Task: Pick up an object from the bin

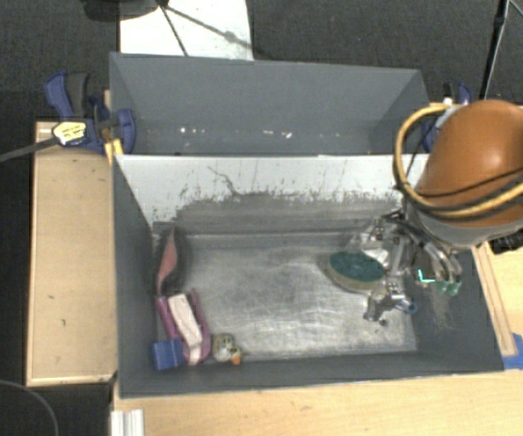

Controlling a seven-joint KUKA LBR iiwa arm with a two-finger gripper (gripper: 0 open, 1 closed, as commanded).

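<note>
My gripper [381,309] hangs low over the right part of the bin floor, its metal fingers pointing down and to the left. A flat teal round thing [353,269] lies just up and left of the fingers, partly under the gripper body. I cannot tell whether it sits between the fingers or only beside them.
Along the bin's left wall lie a pinkish-brown soft thing [168,263], a pink and white packet [184,321], a blue block [166,355] and a small grey and orange thing [226,348]. The arm's orange dome and cables stand over the right rim.
</note>
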